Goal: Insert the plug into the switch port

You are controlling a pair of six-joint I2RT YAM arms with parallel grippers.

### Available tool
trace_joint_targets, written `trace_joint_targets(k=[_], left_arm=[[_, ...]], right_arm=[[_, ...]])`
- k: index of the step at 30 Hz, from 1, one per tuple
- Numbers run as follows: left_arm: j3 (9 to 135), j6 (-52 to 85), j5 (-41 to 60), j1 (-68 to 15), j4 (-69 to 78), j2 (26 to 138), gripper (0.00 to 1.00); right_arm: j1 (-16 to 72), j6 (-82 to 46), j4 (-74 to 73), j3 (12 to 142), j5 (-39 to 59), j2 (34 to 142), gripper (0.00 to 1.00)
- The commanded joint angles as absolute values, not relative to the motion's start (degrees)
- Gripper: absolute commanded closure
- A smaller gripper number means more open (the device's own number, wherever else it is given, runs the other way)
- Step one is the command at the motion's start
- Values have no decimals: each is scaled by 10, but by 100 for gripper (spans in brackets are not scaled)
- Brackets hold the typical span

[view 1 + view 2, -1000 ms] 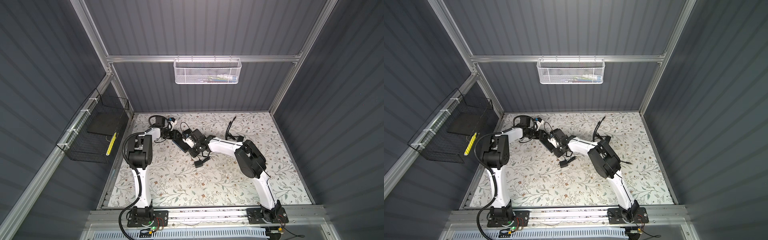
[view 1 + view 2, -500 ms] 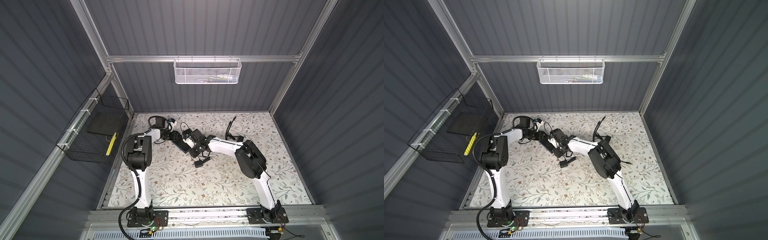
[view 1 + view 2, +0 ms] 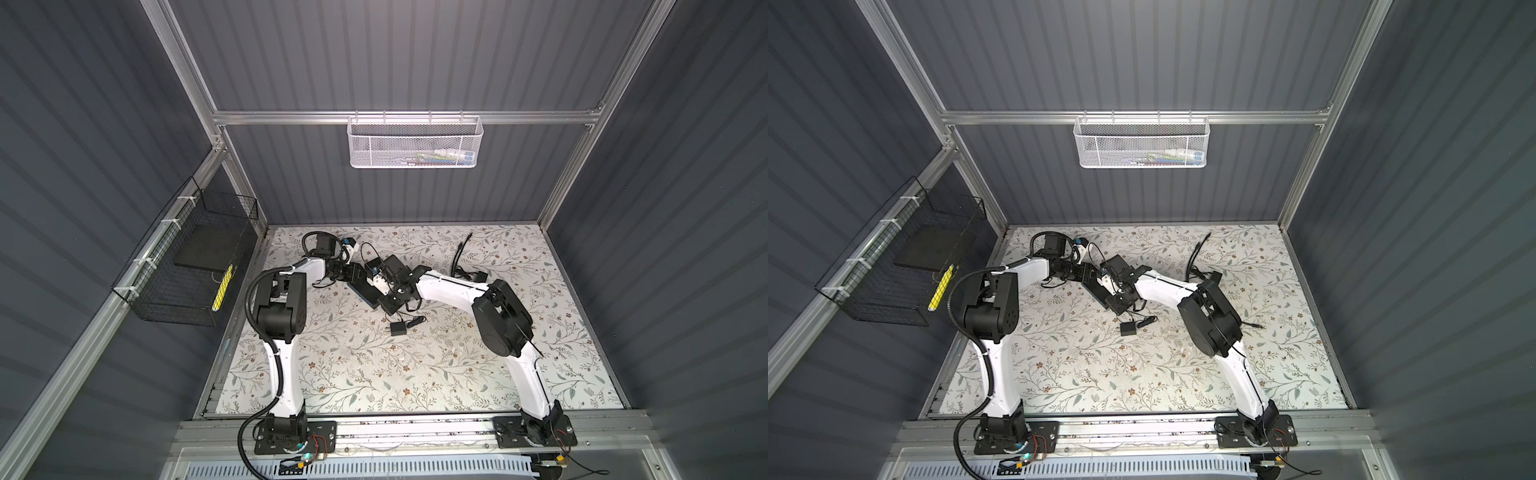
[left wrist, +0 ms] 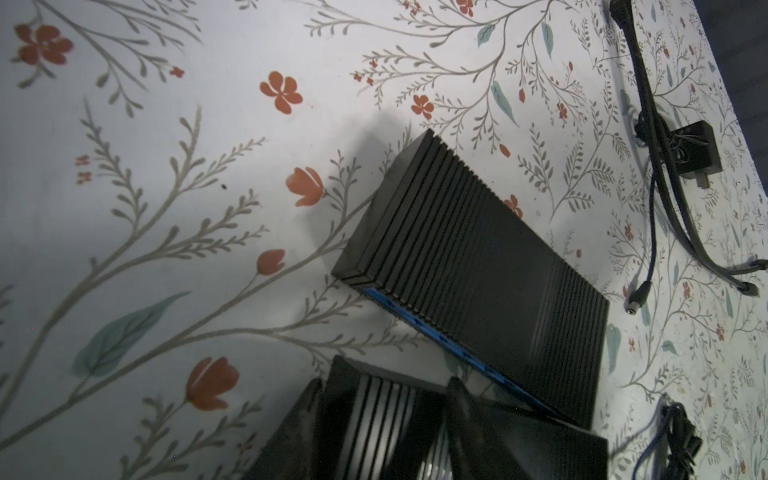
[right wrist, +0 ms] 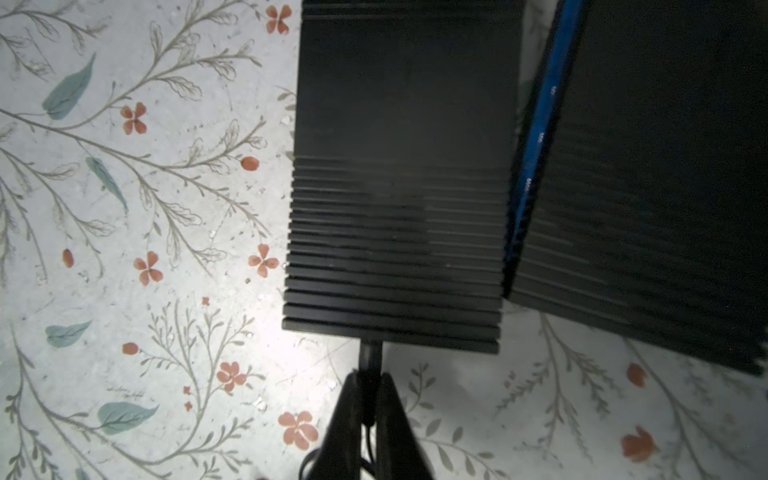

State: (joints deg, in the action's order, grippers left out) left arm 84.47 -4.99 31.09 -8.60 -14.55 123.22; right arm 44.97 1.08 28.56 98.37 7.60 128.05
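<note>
Still, little has moved: the right gripper (image 5: 370, 376) stays pinched on the plug (image 5: 370, 353), its tip meeting the end of the ribbed black switch (image 5: 395, 208); the left gripper (image 4: 386, 388) clamps that switch. Seating looks unconfirmed.

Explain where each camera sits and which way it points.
Both top views: overhead, looking down on the table; left arm and right arm show whole.
Left wrist: on the left arm, facing the blue-faced box; left gripper holds a ribbed black box.
Right wrist: on the right arm, facing that ribbed black box; right gripper pinches the plug.
Shared: both wrist views show both boxes.
</note>
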Motion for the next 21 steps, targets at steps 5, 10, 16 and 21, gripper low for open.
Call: trace_joint_targets(k=[5, 10, 16, 21], left_arm=[[818, -48, 337, -110, -203, 1217, 52], [793, -43, 337, -118, -203, 1210, 53], [778, -42, 334, -127, -203, 1200, 53], [774, -41, 334, -135, -203, 1200, 53]], right_arm=[[449, -17, 162, 965, 57, 1266, 91], [447, -22, 149, 964, 53, 1260, 91], [447, -22, 149, 968, 60, 1258, 91], [445, -20, 151, 970, 62, 1252, 91]])
